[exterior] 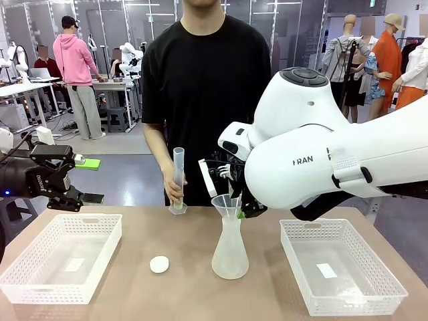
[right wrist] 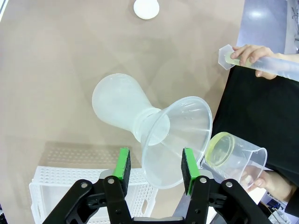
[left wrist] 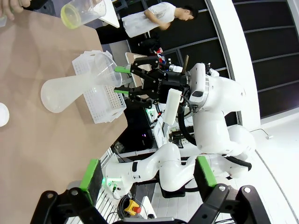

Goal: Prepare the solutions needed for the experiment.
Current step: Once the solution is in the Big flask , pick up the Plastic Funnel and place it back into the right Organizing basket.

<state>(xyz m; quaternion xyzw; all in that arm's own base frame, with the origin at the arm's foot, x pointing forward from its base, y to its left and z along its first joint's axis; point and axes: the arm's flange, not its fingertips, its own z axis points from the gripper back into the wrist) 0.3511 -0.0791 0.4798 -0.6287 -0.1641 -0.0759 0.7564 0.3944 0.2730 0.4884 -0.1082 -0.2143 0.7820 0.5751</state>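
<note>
A frosted flask (exterior: 229,251) stands mid-table with a clear funnel (exterior: 226,203) in its neck. My right gripper (right wrist: 156,165) reaches in from the side, its green pads part open at the funnel's rim. The person holds a clear beaker (right wrist: 236,161) beside the funnel's rim, and the pale yellow-green solution (right wrist: 218,148) lies in it. The person's other hand holds a tall measuring cylinder (exterior: 178,175) upright on the table. Out at the left, my left gripper (exterior: 90,180) hangs open and empty above the left basket.
White mesh baskets sit at the left (exterior: 40,284) and the right (exterior: 374,297) of the table. A small white round disc (exterior: 159,264) lies left of the flask. The person stands at the far edge.
</note>
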